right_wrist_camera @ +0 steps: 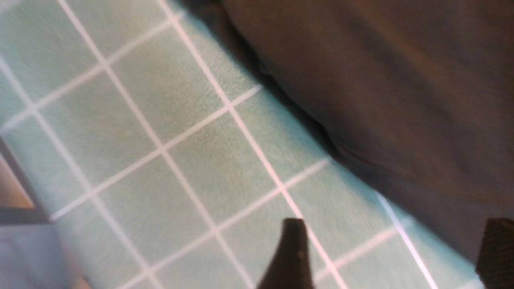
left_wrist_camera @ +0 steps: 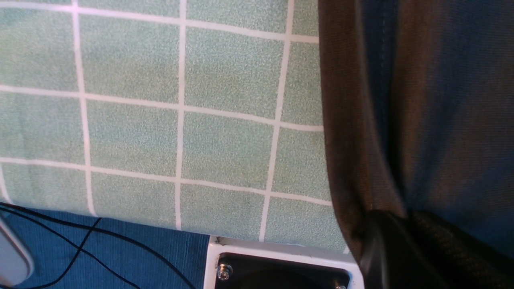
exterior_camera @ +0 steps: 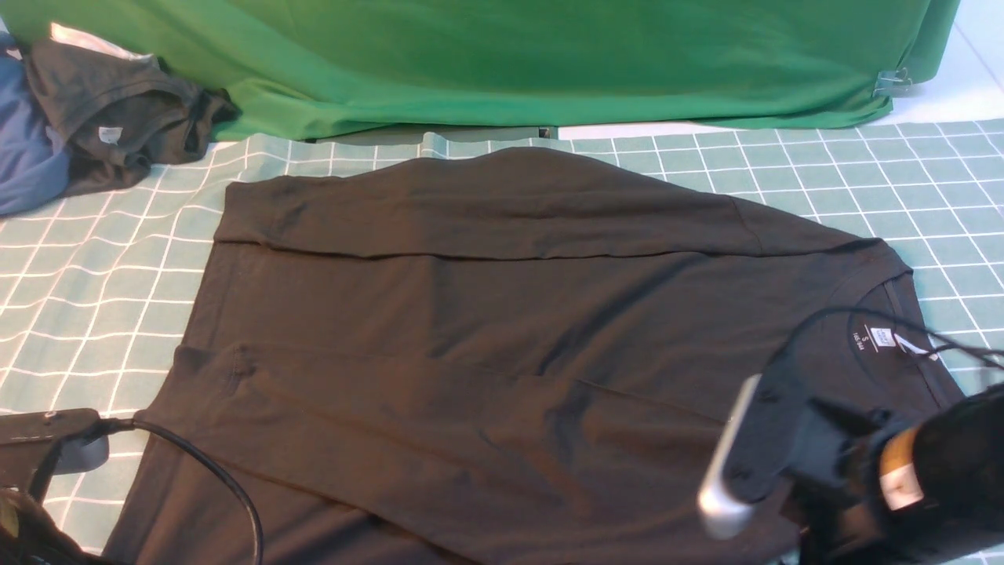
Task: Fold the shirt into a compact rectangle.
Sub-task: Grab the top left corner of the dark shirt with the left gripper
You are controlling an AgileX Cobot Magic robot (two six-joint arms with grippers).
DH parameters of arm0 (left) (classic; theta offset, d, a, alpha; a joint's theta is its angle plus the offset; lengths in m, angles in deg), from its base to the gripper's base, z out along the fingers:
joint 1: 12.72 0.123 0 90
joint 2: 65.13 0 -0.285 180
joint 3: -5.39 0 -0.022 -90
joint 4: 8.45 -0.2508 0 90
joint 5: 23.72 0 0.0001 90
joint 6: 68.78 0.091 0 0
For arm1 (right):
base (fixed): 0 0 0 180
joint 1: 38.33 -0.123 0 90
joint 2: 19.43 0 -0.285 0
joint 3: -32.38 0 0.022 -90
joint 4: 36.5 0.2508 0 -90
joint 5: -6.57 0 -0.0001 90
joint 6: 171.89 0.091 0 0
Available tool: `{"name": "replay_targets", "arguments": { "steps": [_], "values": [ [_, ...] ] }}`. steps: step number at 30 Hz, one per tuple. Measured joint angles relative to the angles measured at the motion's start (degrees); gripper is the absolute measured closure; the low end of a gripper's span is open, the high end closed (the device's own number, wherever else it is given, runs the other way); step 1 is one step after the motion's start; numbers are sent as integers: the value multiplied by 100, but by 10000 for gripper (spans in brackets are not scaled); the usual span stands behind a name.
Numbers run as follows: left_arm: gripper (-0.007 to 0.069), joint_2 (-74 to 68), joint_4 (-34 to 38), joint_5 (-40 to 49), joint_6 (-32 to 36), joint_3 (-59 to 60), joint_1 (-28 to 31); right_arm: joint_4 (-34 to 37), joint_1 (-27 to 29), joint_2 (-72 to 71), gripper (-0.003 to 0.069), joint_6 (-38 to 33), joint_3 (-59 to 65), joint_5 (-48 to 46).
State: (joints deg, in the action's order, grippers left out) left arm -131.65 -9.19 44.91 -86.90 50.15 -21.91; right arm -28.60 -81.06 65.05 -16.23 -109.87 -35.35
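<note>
The black shirt (exterior_camera: 486, 314) lies spread across the checked tablecloth, collar and white neck label (exterior_camera: 880, 337) to the right, hem to the left. Its far side is folded inward along a straight crease. My left gripper (exterior_camera: 110, 430) sits at the shirt's near-left corner. In the left wrist view its fingers (left_wrist_camera: 385, 245) are closed together with the shirt's edge (left_wrist_camera: 353, 160) bunched into their tip. My right gripper (exterior_camera: 765, 420) hovers by the collar. The right wrist view shows this gripper (right_wrist_camera: 395, 228) open wide and empty above the tablecloth, beside the shirt's edge (right_wrist_camera: 381, 100).
A dark grey garment (exterior_camera: 118, 118) and a blue garment (exterior_camera: 23, 157) are heaped at the back left. A green cloth (exterior_camera: 510, 63) hangs along the back, held by a clip (exterior_camera: 894, 81). The table's near edge with a white bracket (left_wrist_camera: 277, 251) and cables (left_wrist_camera: 80, 241) lies beside the left arm.
</note>
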Motion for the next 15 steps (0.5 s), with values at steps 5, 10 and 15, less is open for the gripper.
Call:
{"name": "replay_targets", "arguments": {
  "steps": [5,10,15],
  "values": [
    [611,0,0,-38,9,4,0,-138,-153,674,80,53,0,672],
    [611,0,-20,-116,9,4,0,-259,-153,1269,85,-13,-5,1198],
    [611,0,-46,-174,13,4,0,-288,-170,1449,340,-11,-23,1195]
  ]
}}
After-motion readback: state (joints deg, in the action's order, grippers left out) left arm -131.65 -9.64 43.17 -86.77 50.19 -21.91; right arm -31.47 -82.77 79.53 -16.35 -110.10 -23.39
